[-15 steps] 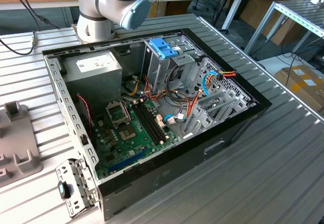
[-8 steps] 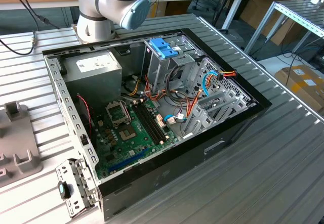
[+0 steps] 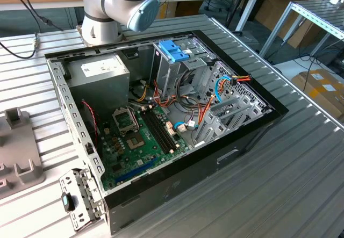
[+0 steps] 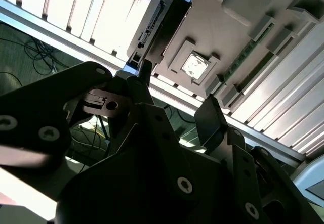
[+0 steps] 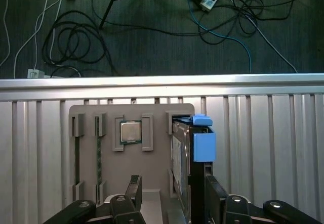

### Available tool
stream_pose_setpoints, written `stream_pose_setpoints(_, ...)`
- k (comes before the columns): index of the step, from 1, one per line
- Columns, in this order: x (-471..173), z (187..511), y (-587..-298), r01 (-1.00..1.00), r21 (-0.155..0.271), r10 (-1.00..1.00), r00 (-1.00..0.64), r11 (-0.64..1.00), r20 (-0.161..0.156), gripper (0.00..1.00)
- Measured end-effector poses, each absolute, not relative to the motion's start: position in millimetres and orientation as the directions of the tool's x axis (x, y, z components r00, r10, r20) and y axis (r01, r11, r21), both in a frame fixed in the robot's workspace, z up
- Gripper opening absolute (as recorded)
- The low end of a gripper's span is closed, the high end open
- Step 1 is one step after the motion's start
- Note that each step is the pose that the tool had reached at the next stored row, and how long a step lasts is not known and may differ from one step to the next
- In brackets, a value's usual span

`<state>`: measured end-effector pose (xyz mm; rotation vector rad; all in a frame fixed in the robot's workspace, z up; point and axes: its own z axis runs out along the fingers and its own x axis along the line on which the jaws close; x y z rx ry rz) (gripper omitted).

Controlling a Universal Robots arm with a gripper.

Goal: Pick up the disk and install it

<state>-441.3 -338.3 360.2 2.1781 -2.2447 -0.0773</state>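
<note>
Blue-framed disk (image 5: 201, 145) stands on edge in its grey holder (image 5: 154, 168); pick-up stage, claw (image 5: 173, 188) apart over it; grasp needs square alignment.

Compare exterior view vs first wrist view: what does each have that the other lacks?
Exterior view: the open computer case with its motherboard, power supply and blue-clipped drive cage, plus the arm.
First wrist view: the disk standing on edge in the gray fixture, a CPU beside it, jaws open on either side of the disk, and floor cables.
Both: the gray fixture and the slatted metal table.
</note>
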Motion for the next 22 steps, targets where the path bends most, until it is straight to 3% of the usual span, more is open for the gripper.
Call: stream_pose_setpoints(22, -442.7, 356.5, -333.2, -0.999, 0.044, -0.999, -0.031, 0.030, -0.025, 0.62)
